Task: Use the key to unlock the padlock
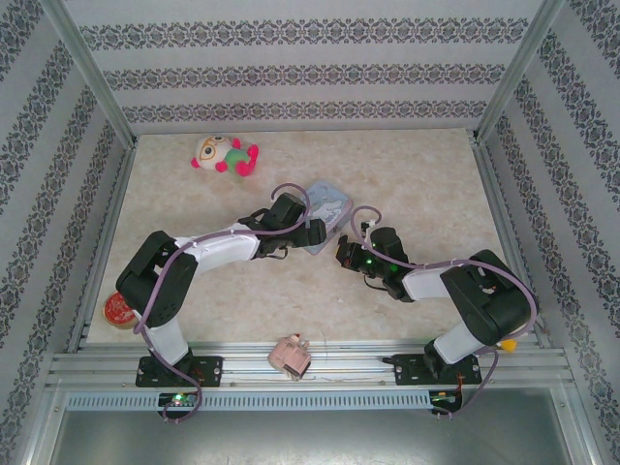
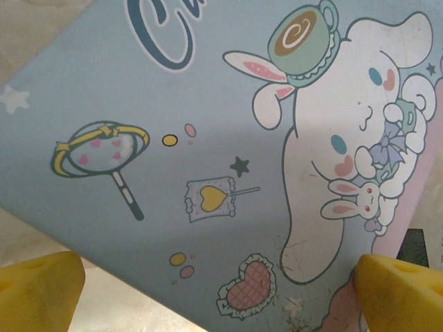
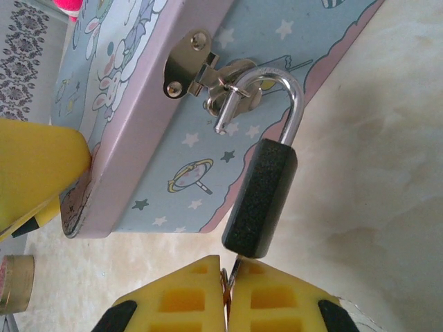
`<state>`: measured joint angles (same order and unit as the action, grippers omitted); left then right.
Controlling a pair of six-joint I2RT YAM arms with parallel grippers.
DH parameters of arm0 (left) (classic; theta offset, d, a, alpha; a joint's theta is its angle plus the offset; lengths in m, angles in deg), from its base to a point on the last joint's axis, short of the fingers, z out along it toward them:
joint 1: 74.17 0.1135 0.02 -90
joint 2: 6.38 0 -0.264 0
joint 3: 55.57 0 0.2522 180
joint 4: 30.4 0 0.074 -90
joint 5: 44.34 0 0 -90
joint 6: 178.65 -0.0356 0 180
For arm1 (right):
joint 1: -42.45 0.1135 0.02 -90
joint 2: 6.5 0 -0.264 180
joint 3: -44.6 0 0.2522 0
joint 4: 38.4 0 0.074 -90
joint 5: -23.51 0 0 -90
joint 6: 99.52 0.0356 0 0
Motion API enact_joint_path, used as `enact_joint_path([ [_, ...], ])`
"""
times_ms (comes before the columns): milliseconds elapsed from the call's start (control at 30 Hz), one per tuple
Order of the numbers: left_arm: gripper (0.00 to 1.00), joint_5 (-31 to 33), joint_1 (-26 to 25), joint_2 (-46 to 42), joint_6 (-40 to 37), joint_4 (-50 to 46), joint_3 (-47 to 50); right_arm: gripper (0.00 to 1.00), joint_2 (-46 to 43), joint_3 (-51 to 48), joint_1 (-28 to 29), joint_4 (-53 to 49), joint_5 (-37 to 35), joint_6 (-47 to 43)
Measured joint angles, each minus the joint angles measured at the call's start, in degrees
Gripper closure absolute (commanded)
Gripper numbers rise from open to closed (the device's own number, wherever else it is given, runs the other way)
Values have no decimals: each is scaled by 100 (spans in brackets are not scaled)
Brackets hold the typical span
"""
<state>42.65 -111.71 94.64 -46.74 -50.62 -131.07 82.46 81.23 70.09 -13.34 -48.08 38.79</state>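
The padlock point(image 3: 259, 197) is hanging from the clasp point(image 3: 187, 66) of the pale blue tin point(image 3: 138, 159), which is lying near the middle of the bench point(image 1: 417, 194). It is showing a small pebbled black body and a bright steel shackle whose short leg is looking free. It is probably going to feel dense and stiff yet swing loosely, so its flat body sides are offering the best hold. The right jaws are pinching the thin key point(image 3: 233, 267) at its underside. The left jaws are standing wide over the tin.
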Motion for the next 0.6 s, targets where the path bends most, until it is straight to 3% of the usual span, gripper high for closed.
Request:
enact_joint_path([
  [600, 1, -46, 7, 0, 61, 52, 28, 100, -87, -2, 0, -7, -103, 0],
])
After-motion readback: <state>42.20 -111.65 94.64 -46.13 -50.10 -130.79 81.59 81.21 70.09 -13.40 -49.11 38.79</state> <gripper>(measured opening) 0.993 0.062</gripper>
